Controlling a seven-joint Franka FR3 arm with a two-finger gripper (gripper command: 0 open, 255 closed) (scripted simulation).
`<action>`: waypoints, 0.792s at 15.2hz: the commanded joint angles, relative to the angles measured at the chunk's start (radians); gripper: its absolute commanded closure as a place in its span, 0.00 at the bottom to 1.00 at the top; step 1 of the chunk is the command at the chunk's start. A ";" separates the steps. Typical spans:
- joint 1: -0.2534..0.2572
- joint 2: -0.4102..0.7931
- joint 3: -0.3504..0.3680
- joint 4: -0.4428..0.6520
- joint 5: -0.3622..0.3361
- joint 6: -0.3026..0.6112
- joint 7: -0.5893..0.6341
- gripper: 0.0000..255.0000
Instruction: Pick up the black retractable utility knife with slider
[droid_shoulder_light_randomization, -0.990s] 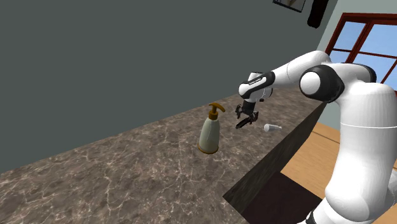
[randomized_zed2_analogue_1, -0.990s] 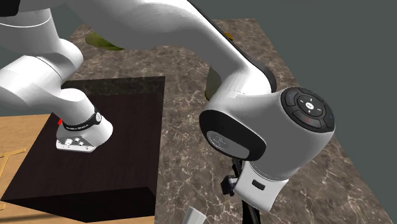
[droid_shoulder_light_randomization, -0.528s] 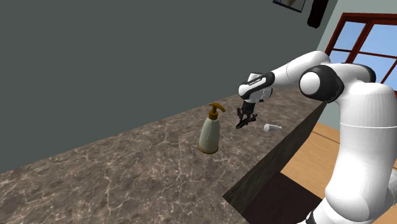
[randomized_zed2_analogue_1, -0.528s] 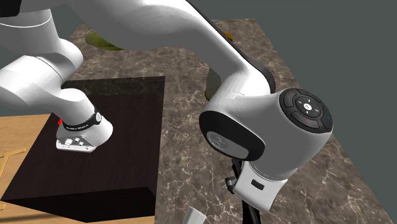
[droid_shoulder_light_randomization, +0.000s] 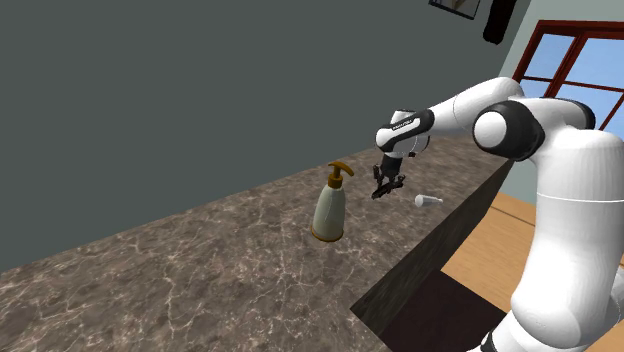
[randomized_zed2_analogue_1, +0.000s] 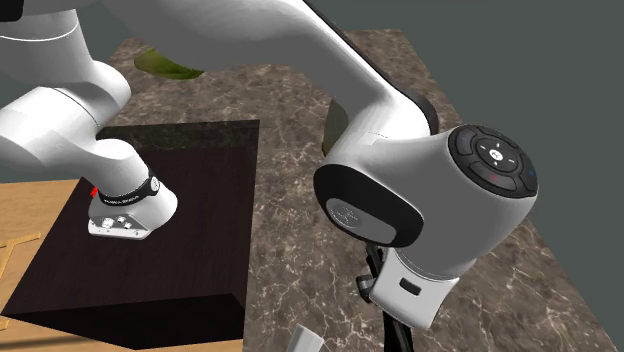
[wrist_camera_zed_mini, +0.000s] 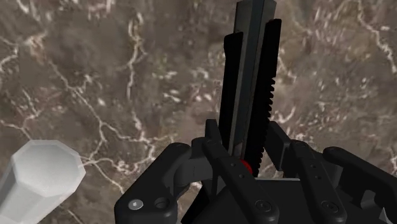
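Above open countertop (droid_shoulder_light_randomization: 200, 270), claw (droid_shoulder_light_randomization: 386, 186) clasps utility knife (wrist_camera_zed_mini: 251, 76).

There are four loose things: one black utility knife (wrist_camera_zed_mini: 249, 38), one pump bottle (droid_shoulder_light_randomization: 330, 205) with a brown head, one small white cylinder (droid_shoulder_light_randomization: 428, 200) and one green object. There is one marbled counter (droid_shoulder_light_randomization: 200, 270), one white arm (droid_shoulder_light_randomization: 560, 200) with one gripper (droid_shoulder_light_randomization: 386, 186), and one red-framed window (droid_shoulder_light_randomization: 580, 60).
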 joint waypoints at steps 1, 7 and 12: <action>0.002 -0.015 -0.002 0.005 -0.004 -0.020 0.003 1.00; 0.005 -0.052 -0.006 0.035 -0.014 -0.087 0.009 1.00; 0.006 -0.075 -0.009 0.060 -0.020 -0.134 0.013 1.00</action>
